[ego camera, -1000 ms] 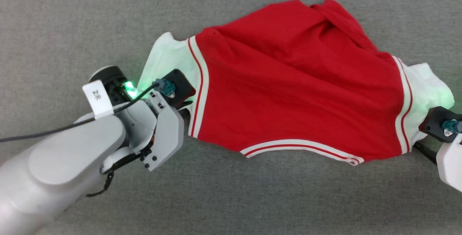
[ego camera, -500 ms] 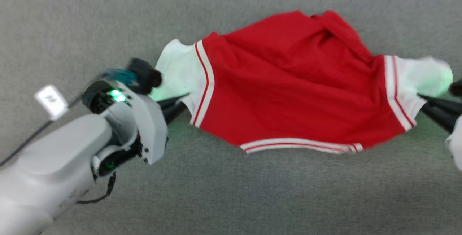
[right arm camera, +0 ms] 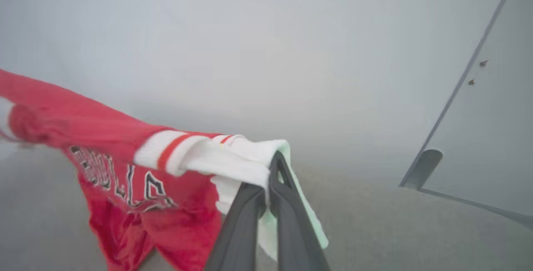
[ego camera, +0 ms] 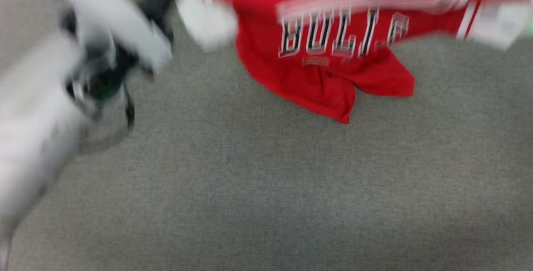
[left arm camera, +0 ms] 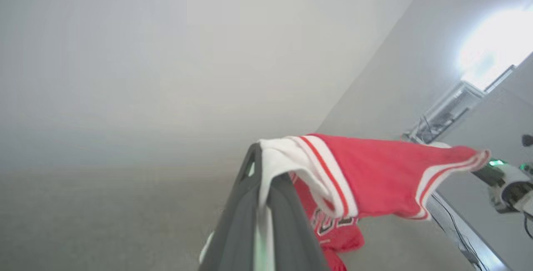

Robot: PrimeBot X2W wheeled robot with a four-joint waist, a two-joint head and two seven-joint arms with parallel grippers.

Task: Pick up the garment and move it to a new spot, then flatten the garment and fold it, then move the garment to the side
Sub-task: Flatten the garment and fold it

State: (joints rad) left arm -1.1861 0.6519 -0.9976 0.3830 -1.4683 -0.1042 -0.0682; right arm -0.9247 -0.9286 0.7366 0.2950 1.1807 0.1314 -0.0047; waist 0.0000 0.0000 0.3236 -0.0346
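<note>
garment [ego camera: 329,83]: we see limp red mesh, 12 o'clock
left gripper [left arm camera: 265,170]: pinching white sleeve
right gripper [right arm camera: 268,184]: pinching white sleeve

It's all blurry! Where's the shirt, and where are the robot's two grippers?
shirt [ego camera: 329,83]: head view, red cloth under the letters.
left gripper [left arm camera: 265,167]: left wrist view, between fingertips pinching a white sleeve.
right gripper [right arm camera: 264,175]: right wrist view, between fingertips pinching a white sleeve.
</note>
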